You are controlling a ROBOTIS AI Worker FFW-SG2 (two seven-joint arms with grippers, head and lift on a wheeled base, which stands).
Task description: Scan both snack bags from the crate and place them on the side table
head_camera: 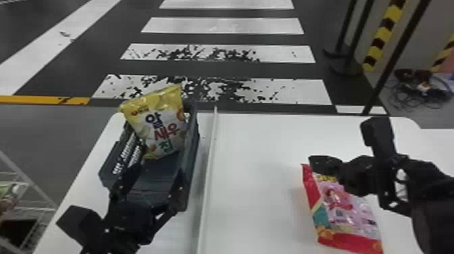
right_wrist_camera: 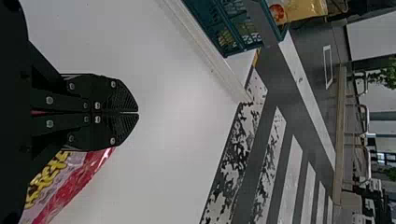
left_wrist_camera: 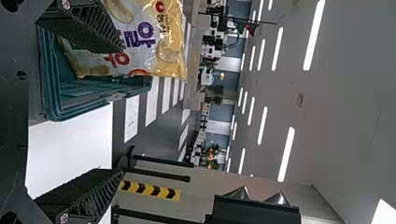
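Note:
My left gripper (head_camera: pixel 148 191) is over the near end of the dark crate (head_camera: pixel 193 148), its fingers apart and nothing between them. The yellow snack bag (head_camera: pixel 162 126) stands tilted in the crate's far part. In the left wrist view the open left gripper (left_wrist_camera: pixel 122 111) has the yellow bag (left_wrist_camera: pixel 154 51) beyond one finger, above the teal crate (left_wrist_camera: pixel 70 103). The red and pink snack bag (head_camera: pixel 348 209) lies flat on the white table at the right. Above its far end is my right gripper (head_camera: pixel 314 161), partly covering it. In the right wrist view the right gripper (right_wrist_camera: pixel 138 112) is shut, fingertips together.
A raised white strip (head_camera: pixel 207 169) divides the white table (head_camera: pixel 256 152) between the crate and the red bag. A wire rack (head_camera: pixel 30 189) stands at the left. Poles and a striped post (head_camera: pixel 385 35) are beyond the table's right side.

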